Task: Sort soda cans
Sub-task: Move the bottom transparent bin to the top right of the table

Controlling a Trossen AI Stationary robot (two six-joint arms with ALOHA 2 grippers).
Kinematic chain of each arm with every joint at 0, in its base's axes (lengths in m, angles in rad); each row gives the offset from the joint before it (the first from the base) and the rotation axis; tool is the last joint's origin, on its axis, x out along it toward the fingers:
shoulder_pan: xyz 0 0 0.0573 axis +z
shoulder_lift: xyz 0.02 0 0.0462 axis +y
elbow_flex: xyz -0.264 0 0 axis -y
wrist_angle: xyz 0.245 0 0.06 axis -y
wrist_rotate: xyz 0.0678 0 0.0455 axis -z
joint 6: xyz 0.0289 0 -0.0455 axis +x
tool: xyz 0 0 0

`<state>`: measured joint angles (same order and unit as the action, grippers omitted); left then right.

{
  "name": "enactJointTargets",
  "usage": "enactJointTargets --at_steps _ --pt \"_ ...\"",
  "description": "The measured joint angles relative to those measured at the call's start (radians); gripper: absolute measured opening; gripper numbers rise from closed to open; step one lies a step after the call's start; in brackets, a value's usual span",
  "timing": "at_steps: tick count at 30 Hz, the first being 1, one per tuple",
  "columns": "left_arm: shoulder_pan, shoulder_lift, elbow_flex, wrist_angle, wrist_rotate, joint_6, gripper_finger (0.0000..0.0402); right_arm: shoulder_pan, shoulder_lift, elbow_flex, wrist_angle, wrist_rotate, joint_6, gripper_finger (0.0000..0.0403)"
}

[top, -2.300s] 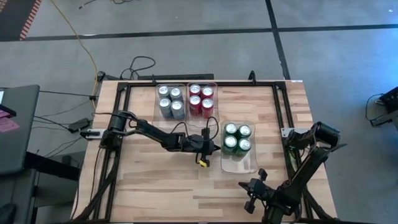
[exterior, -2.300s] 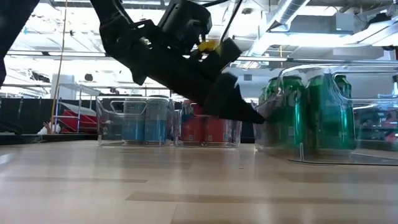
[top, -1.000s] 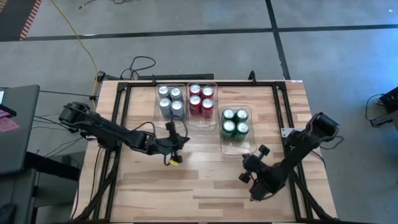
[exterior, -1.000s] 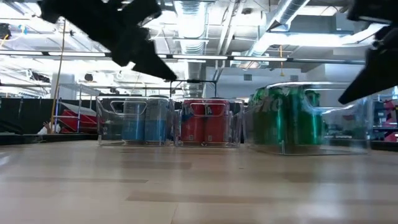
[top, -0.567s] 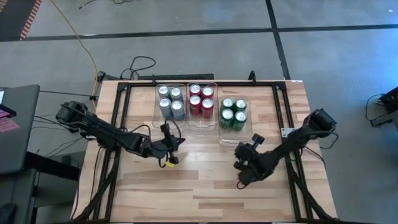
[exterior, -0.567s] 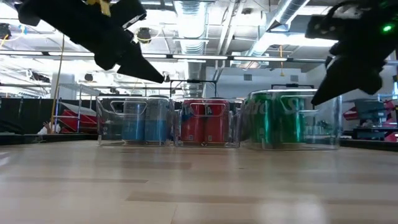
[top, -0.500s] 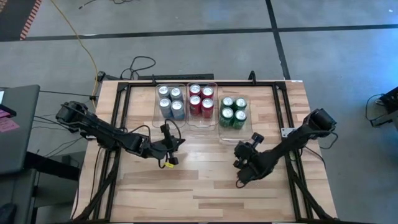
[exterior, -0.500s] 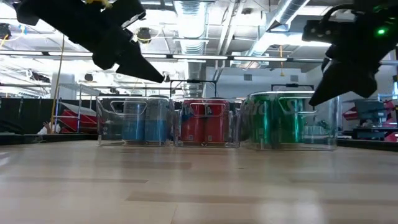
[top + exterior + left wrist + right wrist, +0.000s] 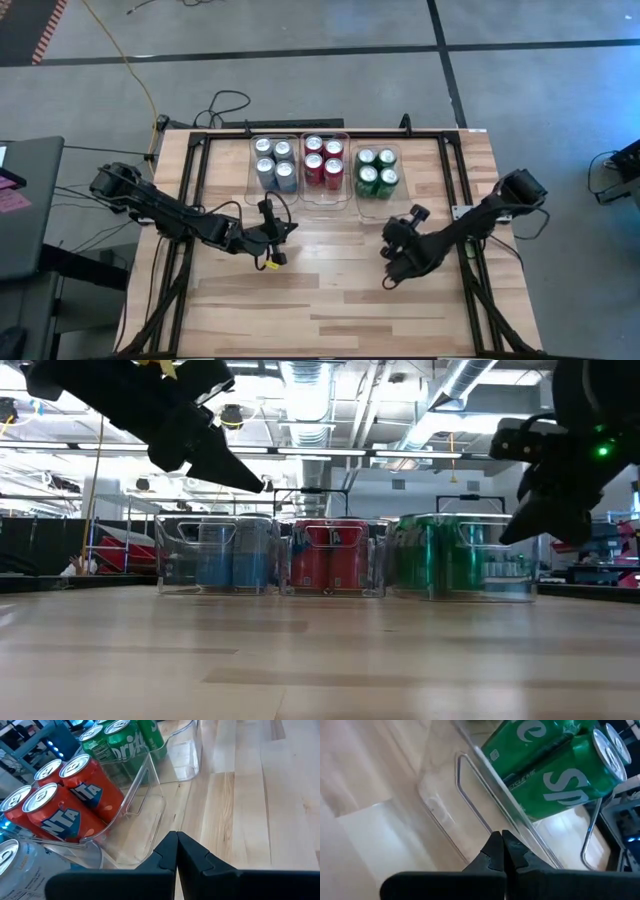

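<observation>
Three clear bins stand side by side at the table's far side. They hold the silver-grey cans (image 9: 273, 163), the red cans (image 9: 323, 160) and the green cans (image 9: 376, 170), all upright. My right gripper (image 9: 388, 227) is shut, just near of the green cans' bin (image 9: 445, 805). My left gripper (image 9: 288, 228) is shut and empty, above the table near of the red cans' bin (image 9: 145, 815). My right gripper's shut fingertips (image 9: 495, 845) stand against the near end wall of the green cans' bin (image 9: 479, 834), well above its base. They come slanting from the table's near right. The bin rests flat on the table with its cans upright.
A black frame (image 9: 200, 150) runs round the table's far and side edges. Open wooden table (image 9: 320, 300) lies near of both grippers. Beyond the table the low view shows a workshop room (image 9: 100, 550).
The green cans' bin has slid along the table toward the far edge and now stands in line beside the red cans' bin. My right gripper has followed it toward the far edge, fingers shut throughout.
</observation>
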<state>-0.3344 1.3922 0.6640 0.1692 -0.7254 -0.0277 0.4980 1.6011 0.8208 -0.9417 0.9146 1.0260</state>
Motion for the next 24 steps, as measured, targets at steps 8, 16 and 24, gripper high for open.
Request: enactJointTargets --at_steps 8,16,24 --pt "0.000 0.000 0.001 0.005 -0.003 0.001 0.0000 -0.050 -0.123 -0.091 0.164 -0.001 -0.109 0.0000" --pt "0.001 0.000 0.001 0.005 -0.010 0.005 0.0000 -0.151 -0.170 -0.140 0.327 -0.004 -0.302 0.0000" --pt "0.001 0.000 0.001 -0.001 -0.012 0.005 0.0000 -0.235 -0.170 -0.140 0.404 -0.025 -0.441 0.0000"
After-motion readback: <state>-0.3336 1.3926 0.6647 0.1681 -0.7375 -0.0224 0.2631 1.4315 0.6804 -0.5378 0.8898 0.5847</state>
